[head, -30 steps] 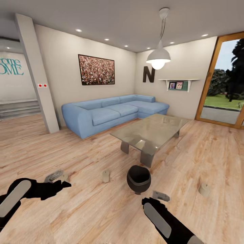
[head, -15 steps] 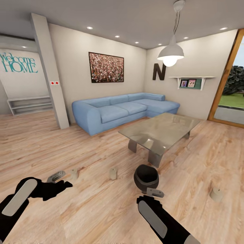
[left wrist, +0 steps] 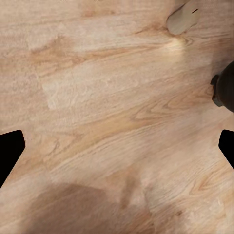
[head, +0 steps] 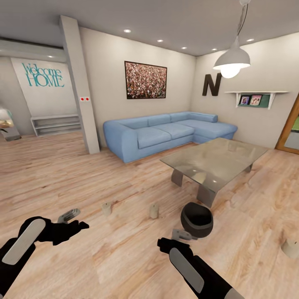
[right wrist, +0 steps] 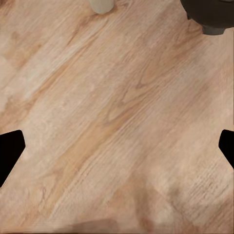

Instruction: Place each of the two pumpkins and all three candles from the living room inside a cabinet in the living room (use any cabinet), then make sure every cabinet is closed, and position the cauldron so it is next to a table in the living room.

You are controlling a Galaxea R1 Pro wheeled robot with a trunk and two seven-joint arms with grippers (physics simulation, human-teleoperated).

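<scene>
The cauldron [head: 197, 219] is sitting on the wooden floor [head: 124, 257] just beside the near corner of the table [head: 216, 160], its wide mouth facing up; its dark belly is also showing in the right wrist view [right wrist: 212, 10]. Three candles are standing upright on the boards: one [head: 154, 211] near the cauldron toward the robot's left, another [head: 107, 208] further left, and a third [head: 290, 248] well apart at the right edge. A pale candle is also showing in the left wrist view [left wrist: 183, 19] and another in the right wrist view [right wrist: 102, 5].

The left gripper [head: 74, 220] is hovering over bare floor with its fingers spread wide and nothing between them. The right gripper [head: 174, 238] is likewise hanging open and empty, near the cauldron.

Behind the glossy table a blue corner sofa [head: 166, 135] is lining the wall beneath a framed picture [head: 145, 80]. A pendant lamp [head: 231, 62] is glowing overhead, a grey pillar [head: 81, 87] is dividing the room, and "Welcome HOME" lettering [head: 42, 75] is showing on the far wall.
</scene>
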